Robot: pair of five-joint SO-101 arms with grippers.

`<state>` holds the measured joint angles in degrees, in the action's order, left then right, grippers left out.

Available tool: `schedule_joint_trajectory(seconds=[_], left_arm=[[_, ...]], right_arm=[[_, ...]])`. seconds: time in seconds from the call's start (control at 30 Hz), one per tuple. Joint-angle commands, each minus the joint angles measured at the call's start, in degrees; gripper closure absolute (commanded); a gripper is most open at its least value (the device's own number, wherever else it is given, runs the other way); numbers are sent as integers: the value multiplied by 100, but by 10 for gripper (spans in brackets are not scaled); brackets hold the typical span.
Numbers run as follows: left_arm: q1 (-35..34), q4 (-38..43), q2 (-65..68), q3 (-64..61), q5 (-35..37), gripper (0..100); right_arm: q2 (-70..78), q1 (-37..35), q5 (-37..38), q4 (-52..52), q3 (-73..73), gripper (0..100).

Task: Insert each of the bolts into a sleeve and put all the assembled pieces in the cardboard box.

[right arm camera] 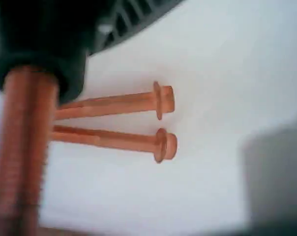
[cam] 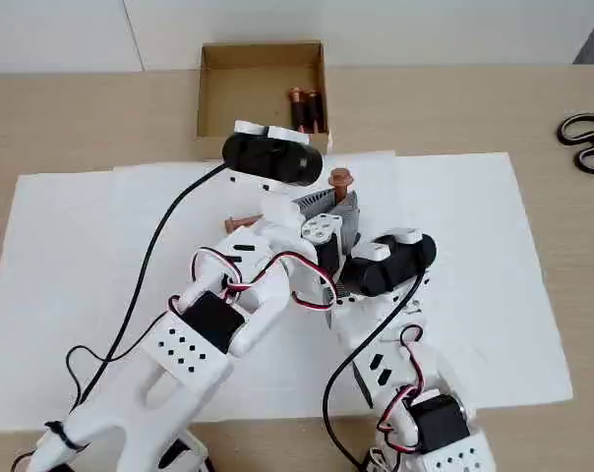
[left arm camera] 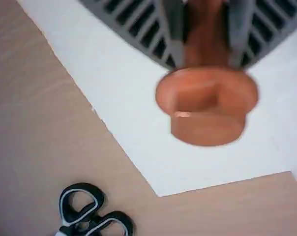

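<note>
My left gripper (cam: pixel 333 208) is shut on a copper bolt (left arm camera: pixel 207 105), whose flanged head (cam: pixel 341 179) sticks out past the grey fingers (left arm camera: pixel 138 24). Just in front of it, my right gripper (cam: pixel 330 260) is shut on a black sleeve (right arm camera: pixel 40 54). A threaded copper shaft (right arm camera: pixel 20 162) comes out of the sleeve's end. Two loose bolts (right arm camera: pixel 138 120) lie side by side on the white paper, one showing beside the left arm (cam: pixel 242 223). The cardboard box (cam: pixel 207 93) at the back holds assembled pieces (cam: pixel 305 110).
White paper (cam: pixel 454 246) covers the middle of the wooden table. Black-handled scissors (cam: pixel 587 141) lie at the table's far right edge, also in the left wrist view (left arm camera: pixel 92 216). Both arms crowd the paper's centre, close in front of the box.
</note>
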<state>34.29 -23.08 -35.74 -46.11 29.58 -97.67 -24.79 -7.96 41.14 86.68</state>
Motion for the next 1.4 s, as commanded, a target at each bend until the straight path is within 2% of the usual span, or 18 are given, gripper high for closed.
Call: schedule_joint_trajectory(seconds=[0.0, 0.27, 0.83, 1.1, 1.37], left_arm=[[44, -105, -255, 66, 18, 994], [62, -369, -255, 75, -237, 994], [237, -633, -255, 75, -237, 994], [246, -1319, -255, 356, -237, 994], [237, -1327, -255, 356, -237, 994]], right_arm=[[-31, -31, -70, -145, -53, 996], [-31, -13, -70, -145, -53, 996], [-31, -4, -70, -145, -53, 996], [-31, -4, -70, -145, -53, 996], [-31, -4, -70, -145, -53, 996]])
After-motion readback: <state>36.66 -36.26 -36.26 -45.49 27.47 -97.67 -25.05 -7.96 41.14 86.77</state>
